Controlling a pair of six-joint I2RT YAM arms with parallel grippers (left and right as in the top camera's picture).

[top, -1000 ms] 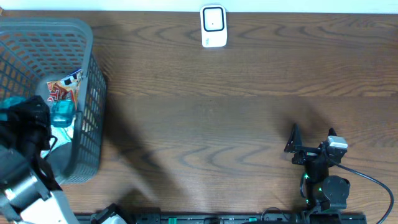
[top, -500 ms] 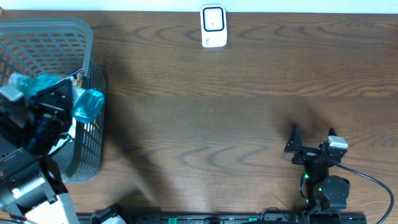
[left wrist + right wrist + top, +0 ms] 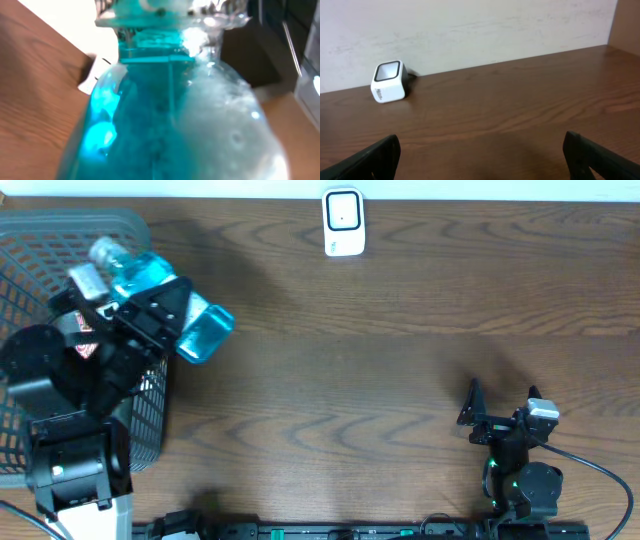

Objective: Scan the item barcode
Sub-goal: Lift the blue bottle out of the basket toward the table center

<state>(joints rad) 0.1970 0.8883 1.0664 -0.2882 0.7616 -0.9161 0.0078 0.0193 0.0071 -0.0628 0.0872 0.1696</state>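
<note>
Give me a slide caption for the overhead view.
Left gripper holds a blue-liquid bottle above the rim of the grey basket; white scanner at the far edge; right gripper open.

Bottle (image 3: pixel 205 335) at approx 10 o'clock: clear plastic w/ bright turquoise-blue liquid, frothy white on one side in left wrist view (image 3: pixel 165 110), pale whitish cap end; left gripper (image 3: pixel 165 310) on it is black. Basket (image 3: pixel 148 405) at 9 o'clock is grey w/ fine grid mesh; table (image 3: pixel 380 360) is dark brown w/ wavy wood grain; scanner (image 3: pixel 343 222) at 12 o'clock is white w/ a dark window. Right gripper (image 3: pixel 502 402) at 5 o'clock is black, w/ small green light (image 3: pixel 513 483) & black cable (image 3: pixel 600 470) by it.
</note>
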